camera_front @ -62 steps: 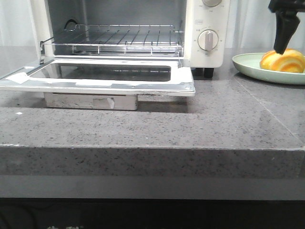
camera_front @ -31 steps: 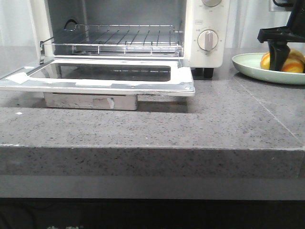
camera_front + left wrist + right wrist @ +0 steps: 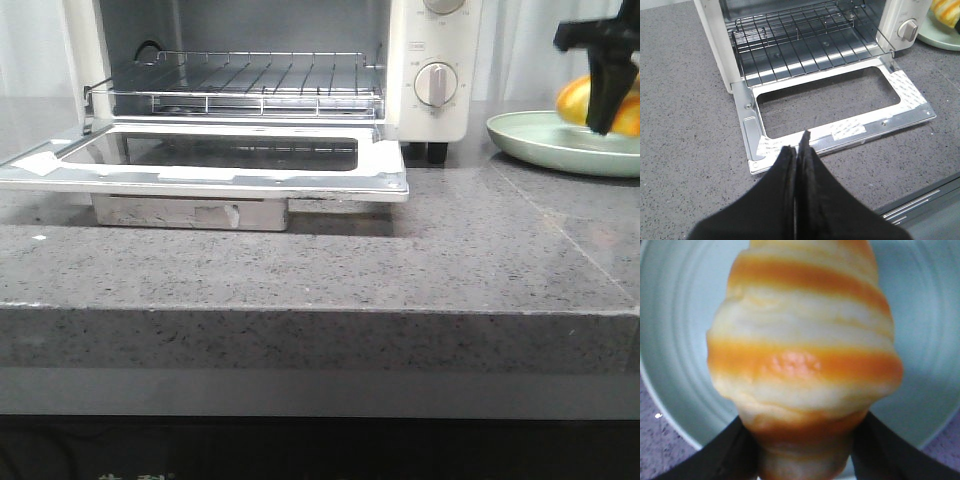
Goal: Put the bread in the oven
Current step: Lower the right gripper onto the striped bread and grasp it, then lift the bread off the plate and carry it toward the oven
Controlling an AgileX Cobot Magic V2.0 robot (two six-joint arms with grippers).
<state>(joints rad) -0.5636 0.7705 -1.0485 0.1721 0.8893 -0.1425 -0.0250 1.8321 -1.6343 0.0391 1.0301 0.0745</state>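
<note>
The bread (image 3: pixel 805 340), a glossy roll with orange and cream stripes, is clamped at its narrow end between the two black fingers of my right gripper (image 3: pixel 805 455). In the front view the right gripper (image 3: pixel 605 100) holds the bread (image 3: pixel 573 100) a little above the pale green plate (image 3: pixel 540 140) at the far right. The cream-white oven (image 3: pixel 430 60) stands at the back left with its glass door (image 3: pixel 230 175) dropped open and its wire rack (image 3: pixel 250 85) bare. My left gripper (image 3: pixel 799 150) is shut and empty, above the counter just in front of the open door (image 3: pixel 840 132).
The plate (image 3: pixel 670 340) lies under the bread, to the right of the oven's knob panel (image 3: pixel 436 85). The open door juts out over the grey stone counter (image 3: pixel 450 260). The oven's black foot (image 3: pixel 437 152) stands between the door and the plate.
My right gripper came down round the bread on the plate, shut on it and has lifted it a little. The oven has not moved.
</note>
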